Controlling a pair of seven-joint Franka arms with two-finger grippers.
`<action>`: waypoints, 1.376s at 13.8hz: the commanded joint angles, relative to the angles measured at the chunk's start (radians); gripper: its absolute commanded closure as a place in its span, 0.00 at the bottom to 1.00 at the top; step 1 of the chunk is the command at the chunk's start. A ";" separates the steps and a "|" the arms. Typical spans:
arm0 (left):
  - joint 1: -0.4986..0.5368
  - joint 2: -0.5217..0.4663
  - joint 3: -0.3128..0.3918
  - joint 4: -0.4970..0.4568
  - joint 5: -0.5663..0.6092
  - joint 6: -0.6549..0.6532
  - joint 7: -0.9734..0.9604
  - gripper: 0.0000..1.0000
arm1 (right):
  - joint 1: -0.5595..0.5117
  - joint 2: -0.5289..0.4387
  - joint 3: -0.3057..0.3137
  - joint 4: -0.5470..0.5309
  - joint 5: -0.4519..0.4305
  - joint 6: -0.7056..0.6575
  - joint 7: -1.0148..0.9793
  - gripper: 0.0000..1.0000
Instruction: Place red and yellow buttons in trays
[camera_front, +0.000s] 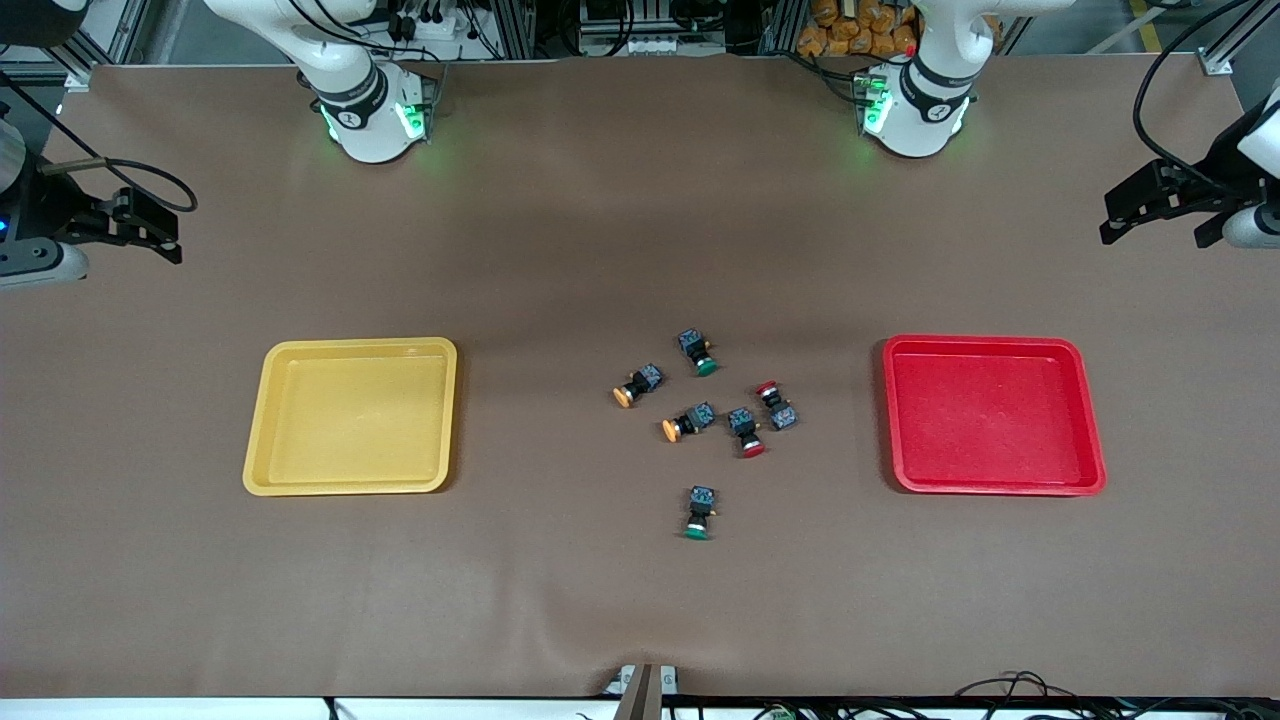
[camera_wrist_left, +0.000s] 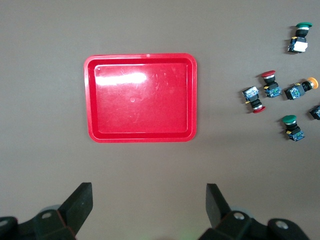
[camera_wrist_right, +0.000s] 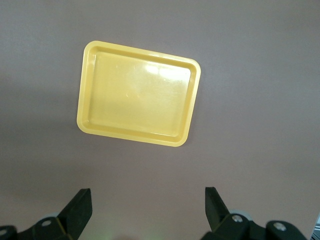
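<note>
Both grippers hang high with fingers spread wide and holding nothing: the left gripper (camera_wrist_left: 149, 205) over bare table at the left arm's end, looking down on the red tray (camera_wrist_left: 140, 98), and the right gripper (camera_wrist_right: 148, 207) over the right arm's end, looking down on the yellow tray (camera_wrist_right: 137, 93). Neither arm is reaching toward the work.

Six small buttons lie on the brown table (camera_front: 560, 250), all on their sides, between the two trays. Nearest the front camera, apart from the rest, lies one green button (camera_front: 699, 513). Farther back comes the cluster: a red button (camera_front: 746, 432) with its cap pointing toward the camera, just beside an orange-yellow button (camera_front: 688, 421); the second red button (camera_front: 776, 404) lies close by on the red tray's side. A little farther sits the second orange-yellow button (camera_front: 637, 384), and farthest of all the second green button (camera_front: 697, 352).

That makes two red, two orange-yellow, two green. Both trays hold nothing, each well apart from the buttons.
</note>
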 joint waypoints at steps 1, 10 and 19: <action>0.003 0.003 -0.007 0.019 -0.003 -0.019 -0.015 0.00 | 0.003 -0.031 -0.010 -0.031 0.016 0.014 -0.012 0.00; -0.009 0.127 -0.007 0.051 0.010 -0.043 -0.005 0.00 | 0.011 -0.015 -0.009 -0.026 0.047 0.010 0.013 0.00; -0.074 0.369 -0.008 0.146 0.013 0.018 -0.200 0.00 | 0.098 0.203 -0.001 0.018 0.086 0.153 0.271 0.00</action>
